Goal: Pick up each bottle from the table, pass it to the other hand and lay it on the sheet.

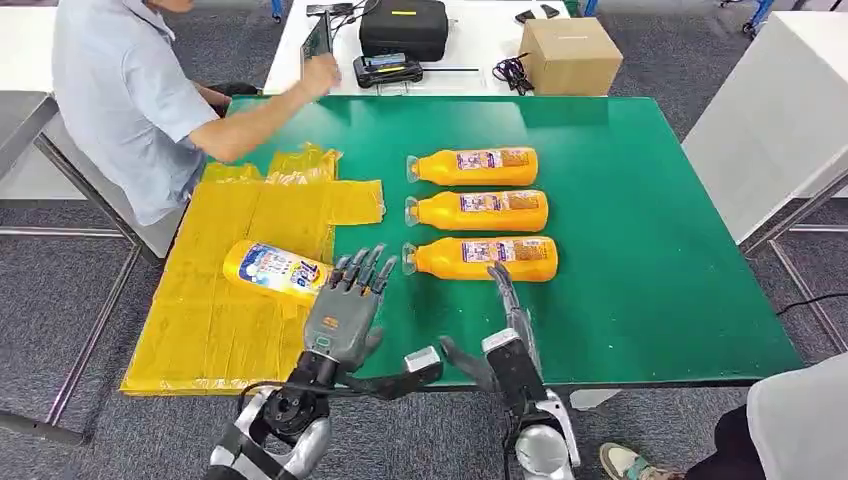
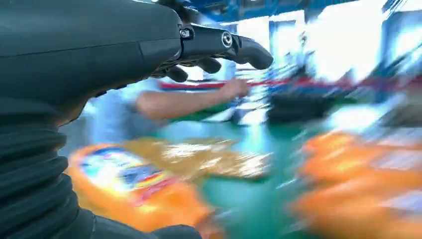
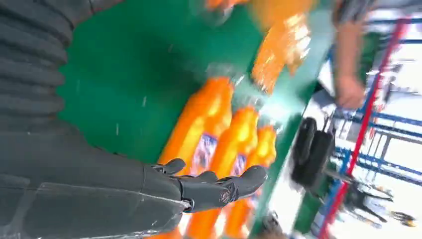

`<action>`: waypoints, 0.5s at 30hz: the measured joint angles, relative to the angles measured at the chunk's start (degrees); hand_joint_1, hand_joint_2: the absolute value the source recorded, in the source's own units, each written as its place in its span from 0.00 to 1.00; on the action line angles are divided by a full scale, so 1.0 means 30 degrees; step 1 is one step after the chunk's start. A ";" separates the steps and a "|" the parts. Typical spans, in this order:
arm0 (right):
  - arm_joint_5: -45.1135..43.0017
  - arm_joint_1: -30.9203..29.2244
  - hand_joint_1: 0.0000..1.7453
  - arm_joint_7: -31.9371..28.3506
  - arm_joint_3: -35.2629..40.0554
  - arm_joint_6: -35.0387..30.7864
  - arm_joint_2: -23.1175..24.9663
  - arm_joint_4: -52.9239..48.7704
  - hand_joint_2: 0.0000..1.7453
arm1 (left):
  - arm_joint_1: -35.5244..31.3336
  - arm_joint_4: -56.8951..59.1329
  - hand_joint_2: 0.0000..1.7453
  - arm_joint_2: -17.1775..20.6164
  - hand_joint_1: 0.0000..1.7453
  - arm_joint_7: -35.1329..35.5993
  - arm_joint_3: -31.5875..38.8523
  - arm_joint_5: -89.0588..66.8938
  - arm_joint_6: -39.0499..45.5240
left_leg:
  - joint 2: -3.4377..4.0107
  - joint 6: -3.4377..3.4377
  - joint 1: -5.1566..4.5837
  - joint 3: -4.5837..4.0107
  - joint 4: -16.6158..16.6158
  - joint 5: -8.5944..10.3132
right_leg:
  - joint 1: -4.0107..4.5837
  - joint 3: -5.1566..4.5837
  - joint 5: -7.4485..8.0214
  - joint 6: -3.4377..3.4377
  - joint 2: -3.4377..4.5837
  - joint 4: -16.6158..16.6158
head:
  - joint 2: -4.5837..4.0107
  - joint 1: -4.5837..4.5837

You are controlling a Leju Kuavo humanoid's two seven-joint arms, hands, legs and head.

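Four bottles in play: one lies on the yellow sheet (image 1: 250, 270), label up, and three wait in a neat row on the green surface (image 1: 640, 230), caps all pointing toward the sheet. The sheet bottle (image 1: 275, 270) rests on its side near the sheet's inner edge, and the left hand (image 1: 345, 305) is right beside it, fingers spread and reaching over the bottle's neck end; it looks to hold nothing, though whether the fingertips touch the bottle I cannot tell. That reads as a lay-down just about done, a judgement only. The right hand (image 1: 510, 330) is raised at the near edge, fingers apart and empty, pointing toward the nearest bottle (image 1: 480, 258), which sits just beyond its fingertips, so that one looks like the next pick. Behind it come the middle bottle (image 1: 478, 211) and the far bottle (image 1: 473, 167), parallel and close together, lined up on the right arm's side so that arm can lift each and pass it across. The sheet drapes over the surface's left edge, crumpled at its far end. A person (image 1: 120, 100) in a light shirt sits at the far left corner, arm stretched toward the white table beyond, where a black bag (image 1: 403, 27) and a cardboard box (image 1: 570, 55) stand. Grey carpet all around; both wrist views are motion-blurred.
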 measured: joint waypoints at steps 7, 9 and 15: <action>0.2737 0.0645 0.00 0.0107 -0.0837 -0.2008 0.0167 -0.2478 1.00 | 0.1964 -0.3114 1.00 -0.1092 0.00 -0.5995 0.1048 0.9307 -0.0148 | 0.0000 0.0006 -0.0001 -0.0021 0.0000 -0.0007 | 0.0001 -0.0033 -0.0001 0.0000 -0.0002 -0.0003 | 0.0000 0.0000; 0.5423 0.0689 0.00 -0.0308 -0.0801 -0.2961 -0.0235 -0.3228 1.00 | 0.2113 -0.3298 1.00 -0.1262 0.00 -0.6684 0.1100 1.0546 -0.0309 | 0.0008 0.0006 0.0000 -0.0018 0.0000 -0.0007 | 0.0001 -0.0029 0.0000 0.0001 0.0000 -0.0003 | 0.0000 0.0000; 0.4852 0.0558 0.00 -0.1232 -0.0336 -0.0579 -0.2112 -0.3467 1.00 | 0.2136 -0.3327 1.00 -0.1422 0.00 -0.8428 0.1230 1.3481 0.0354 | 0.0001 0.0009 -0.0002 -0.0019 0.0000 -0.0001 | 0.0000 -0.0013 0.0004 0.0003 -0.0007 -0.0002 | 0.0000 0.0000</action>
